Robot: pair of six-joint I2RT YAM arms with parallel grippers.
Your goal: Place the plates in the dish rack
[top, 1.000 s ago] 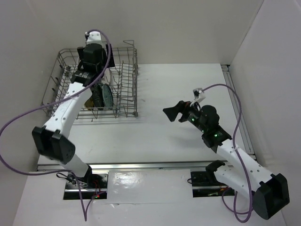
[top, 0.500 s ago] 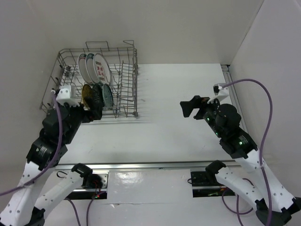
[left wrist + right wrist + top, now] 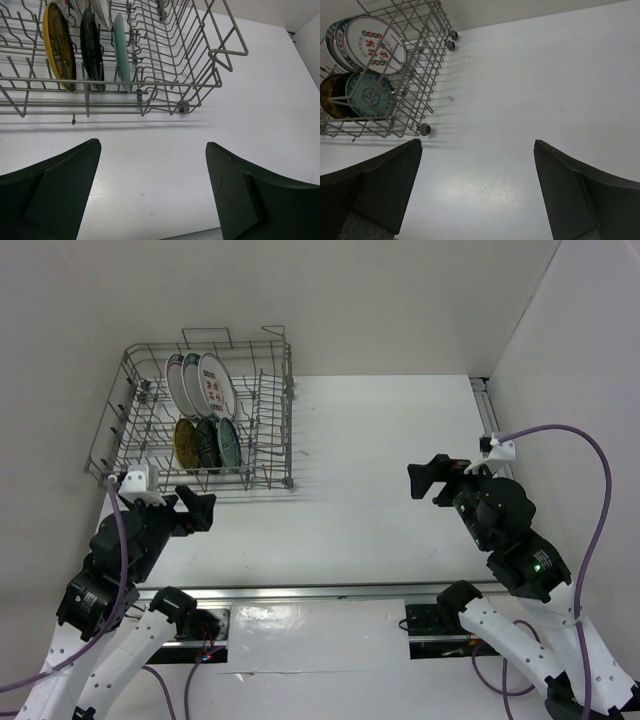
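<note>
The dish rack (image 3: pixel 288 390) stands at the far left of the table. Six plates stand upright in it. The back row holds two white plates with green rims (image 3: pixel 177 386) and a white plate with red marks (image 3: pixel 215 383). The front row holds a yellow plate (image 3: pixel 185 443), a black plate (image 3: pixel 207 443) and a teal plate (image 3: pixel 230 443). My left gripper (image 3: pixel 195 508) is open and empty, just in front of the rack (image 3: pixel 165 45). My right gripper (image 3: pixel 432 478) is open and empty over the right of the table, far from the rack (image 3: pixel 420 65).
The left wrist view shows the yellow plate (image 3: pixel 59 45), black plate (image 3: pixel 91 47) and teal plate (image 3: pixel 120 50) edge-on. The right wrist view shows the red-marked plate (image 3: pixel 374 44) and teal plate (image 3: pixel 370 94). White walls close in the back and both sides.
My left arm has drawn back out of the rack to the near side, leaving the plates standing. My right arm has pulled back to the right and up.
</note>
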